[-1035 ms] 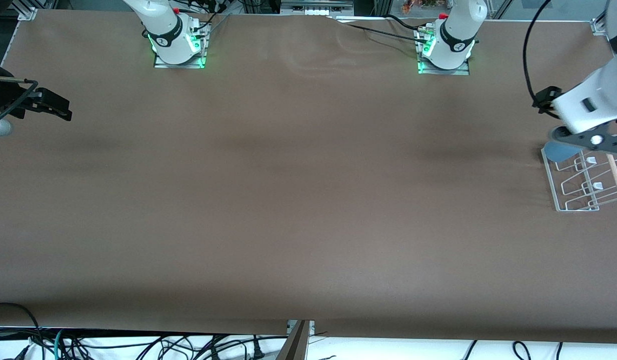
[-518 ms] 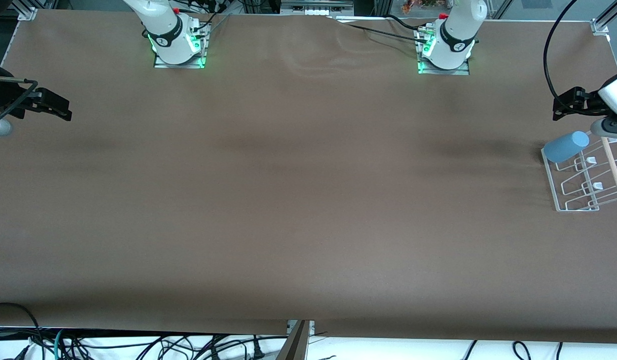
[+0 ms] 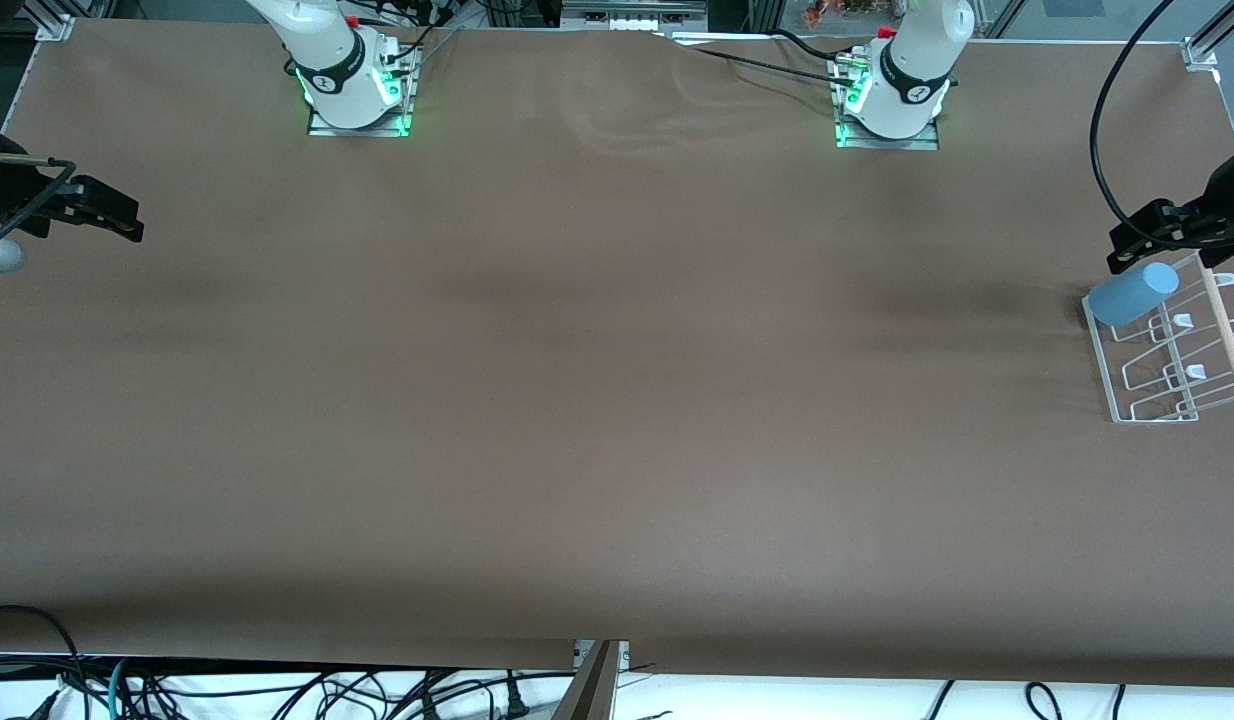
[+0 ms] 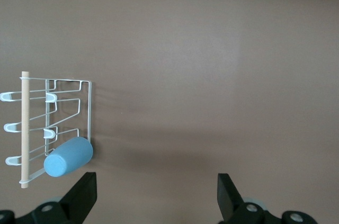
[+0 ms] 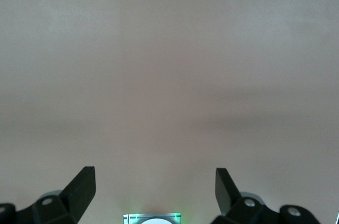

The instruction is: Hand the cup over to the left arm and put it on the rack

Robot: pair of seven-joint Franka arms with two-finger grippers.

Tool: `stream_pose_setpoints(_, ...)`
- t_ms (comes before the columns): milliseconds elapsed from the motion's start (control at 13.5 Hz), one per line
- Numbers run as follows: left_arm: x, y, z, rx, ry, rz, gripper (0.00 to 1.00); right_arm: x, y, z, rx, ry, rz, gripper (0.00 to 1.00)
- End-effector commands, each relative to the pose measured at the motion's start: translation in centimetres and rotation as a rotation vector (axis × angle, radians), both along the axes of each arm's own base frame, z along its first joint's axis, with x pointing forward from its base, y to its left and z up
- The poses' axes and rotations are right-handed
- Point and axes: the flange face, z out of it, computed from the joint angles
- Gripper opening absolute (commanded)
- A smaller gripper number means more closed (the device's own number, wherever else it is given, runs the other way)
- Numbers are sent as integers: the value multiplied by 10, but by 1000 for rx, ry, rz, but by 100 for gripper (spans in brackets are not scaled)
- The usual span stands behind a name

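Brown table (image 3: 577,400) carries a white wire rack (image 3: 1167,350) at three o'clock; the light-blue cup (image 3: 1134,293) lies tilted on it. Left tool (image 3: 1152,235) hovers open above it, right tool (image 3: 97,212) waits open at nine. Light, smooth, probably slippery plastic; best gripped mid-wall.

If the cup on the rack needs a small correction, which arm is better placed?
Left. Its open hand hangs beside the cup on the rack; the right hand, open, waits at the right arm's end.

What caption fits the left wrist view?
Open left gripper above the table, light-blue cup resting tilted on the white wire rack.
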Motion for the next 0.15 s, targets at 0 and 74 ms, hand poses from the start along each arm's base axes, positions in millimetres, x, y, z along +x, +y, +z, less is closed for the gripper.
stream_pose_setpoints(0,-7,-2,2,-30,-30,22,100,-1,-3,3,3,-9,15,100)
stream_pose_setpoints(74,-7,-3,1,-30,-31,20,100,-1,-3,3,3,-9,15,100)
